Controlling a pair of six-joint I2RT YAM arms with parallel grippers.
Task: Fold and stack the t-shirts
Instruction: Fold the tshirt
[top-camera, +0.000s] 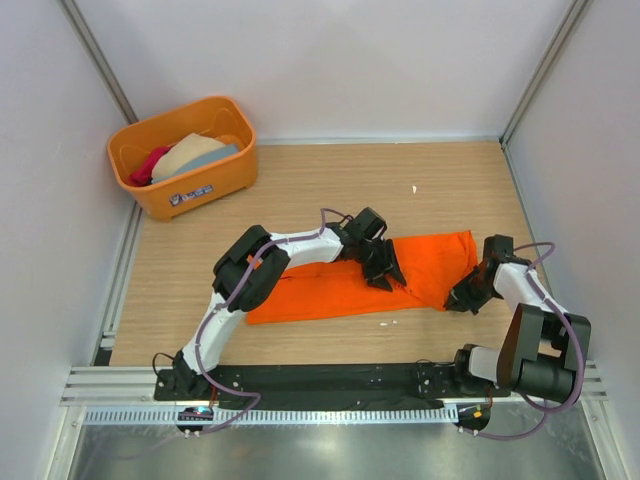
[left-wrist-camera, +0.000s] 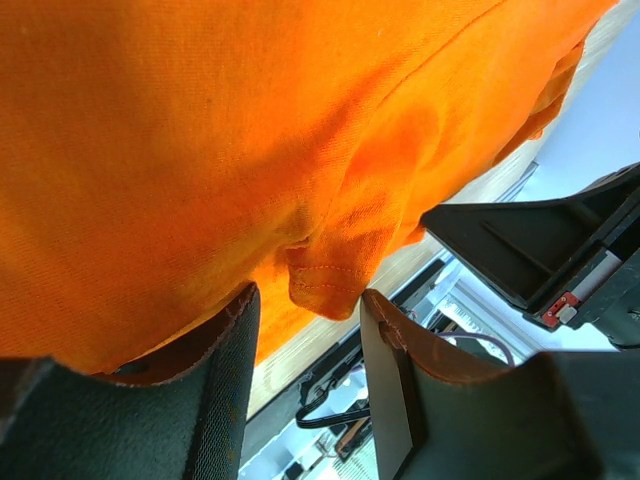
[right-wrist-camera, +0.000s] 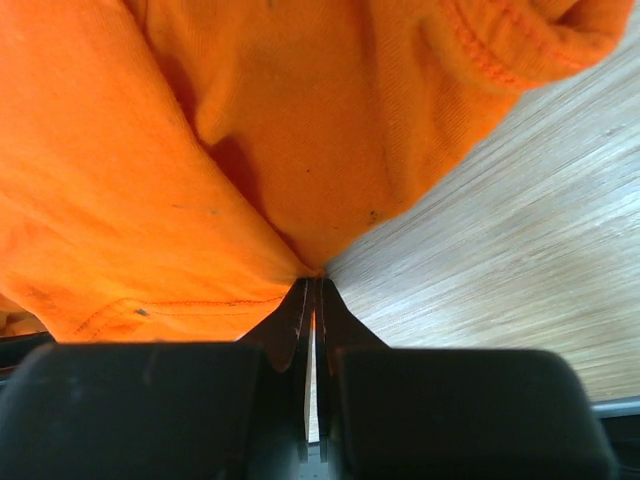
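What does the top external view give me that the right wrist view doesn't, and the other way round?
Top external only: the orange tub holding other shirts, the left tool over the orange t-shirt, and the shirt's whole spread. Right wrist only: that the right tool is pinched shut on a fold of the cloth. Both: right tool, that shirt, wooden table.

Plain bright orange t-shirt (top-camera: 320, 290), pale wood-grain table (top-camera: 300, 180), orange tub (top-camera: 225, 180), crimson-pink cloth (top-camera: 150, 163), beige cloth (top-camera: 188, 150), grey-blue cloth (top-camera: 218, 155), white-and-black arms (top-camera: 290, 248), lilac cables (top-camera: 213, 330).
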